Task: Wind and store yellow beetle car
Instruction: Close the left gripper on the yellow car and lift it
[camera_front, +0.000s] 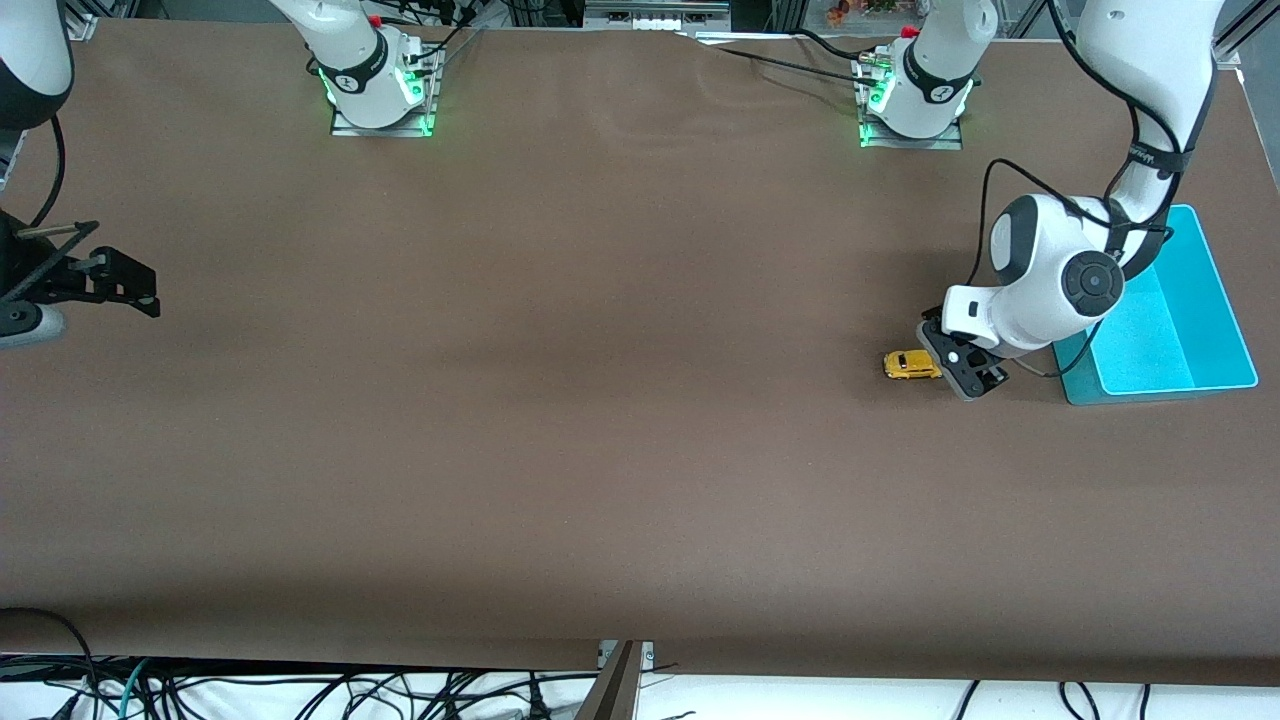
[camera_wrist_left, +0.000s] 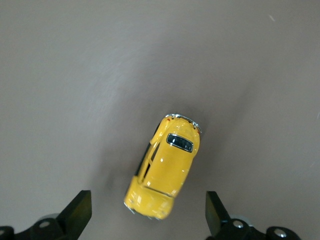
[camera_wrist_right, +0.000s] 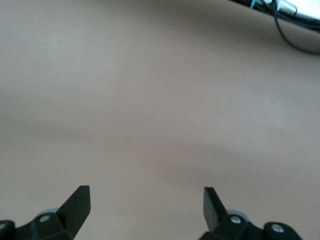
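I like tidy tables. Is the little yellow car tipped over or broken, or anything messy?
Nothing stands out. The yellow beetle car sits upright on its wheels on the table, beside the cyan bin, with the open left gripper above it. The right gripper waits.

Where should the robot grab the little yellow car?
Probably across its two long sides, mid-body, coming from above. The yellow beetle car sits on its wheels on the table, and the open left hand hovers over it, a finger on each side. The right hand waits.
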